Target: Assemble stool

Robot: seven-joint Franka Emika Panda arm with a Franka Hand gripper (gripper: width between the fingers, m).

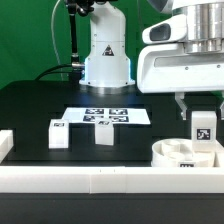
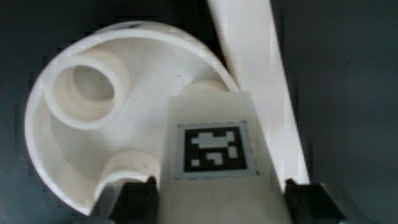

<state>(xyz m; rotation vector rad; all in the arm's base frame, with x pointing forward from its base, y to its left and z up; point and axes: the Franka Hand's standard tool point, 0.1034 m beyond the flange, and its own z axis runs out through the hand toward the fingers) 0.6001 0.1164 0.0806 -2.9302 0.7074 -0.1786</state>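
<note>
The round white seat [image 1: 178,155] lies at the front on the exterior view's right, next to the front rail. It also shows in the wrist view [image 2: 86,100] with its holes facing up. My gripper [image 1: 203,118] is shut on one white tagged leg [image 1: 203,130] and holds it upright over the seat's right part. The leg's lower end reaches the seat; I cannot tell whether it sits in a hole. In the wrist view the leg [image 2: 217,140] fills the gap between my dark fingertips [image 2: 132,196]. Two more legs [image 1: 58,133] [image 1: 104,131] stand on the table at the left.
The marker board [image 1: 105,116] lies mid-table in front of the robot base [image 1: 106,62]. A long white rail [image 1: 100,181] runs along the front, and the right side rail shows in the wrist view [image 2: 260,55]. A short rail piece [image 1: 5,146] is at the left edge.
</note>
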